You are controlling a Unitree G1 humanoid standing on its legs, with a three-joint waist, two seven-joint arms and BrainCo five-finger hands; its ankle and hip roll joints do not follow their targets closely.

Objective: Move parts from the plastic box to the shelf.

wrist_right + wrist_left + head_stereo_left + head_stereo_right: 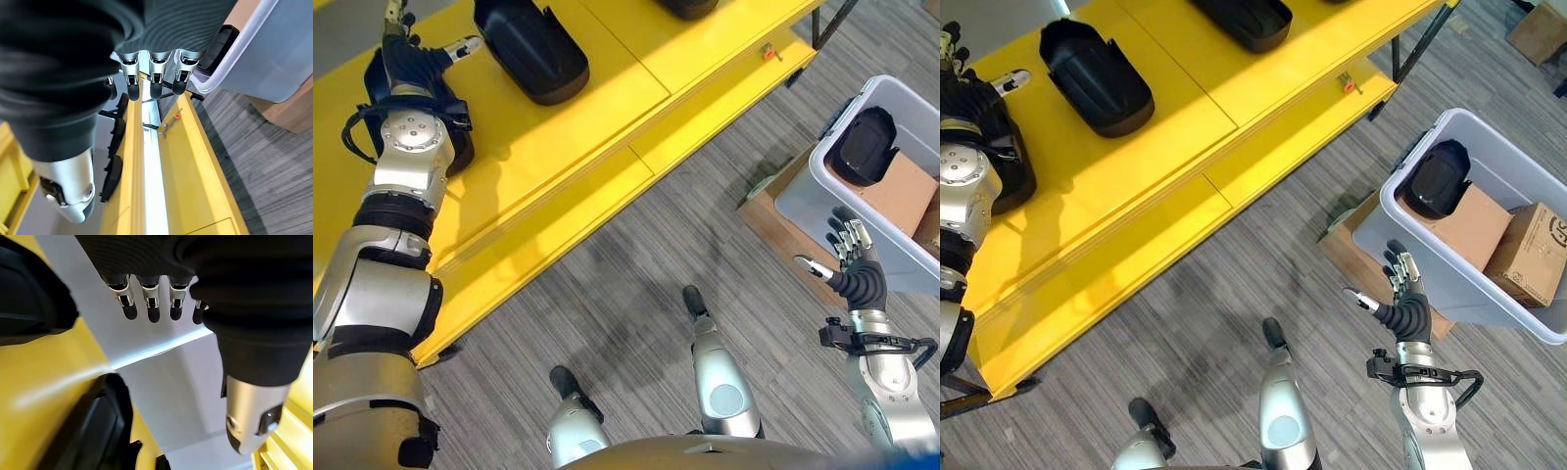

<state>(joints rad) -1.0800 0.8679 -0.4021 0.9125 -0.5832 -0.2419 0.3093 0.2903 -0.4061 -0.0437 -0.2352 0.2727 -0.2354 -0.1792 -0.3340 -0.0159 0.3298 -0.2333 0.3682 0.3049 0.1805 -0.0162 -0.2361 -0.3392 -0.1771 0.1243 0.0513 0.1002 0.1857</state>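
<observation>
At the right of the frame a black moulded plastic part (pixel 1437 177) lies in the grey plastic box (pixel 1489 305), probably stiff, light, best taken by its rim; right hand (pixel 1402 294) empty, fingers relaxed, beside the box.

Grey wood-grain floor (pixel 1234 284) spreads at six o'clock; a cardboard box stands on it at three o'clock.

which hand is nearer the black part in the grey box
Right. The right hand hovers open just outside the grey box, below the black part. The left hand is far off over the yellow shelf.
</observation>
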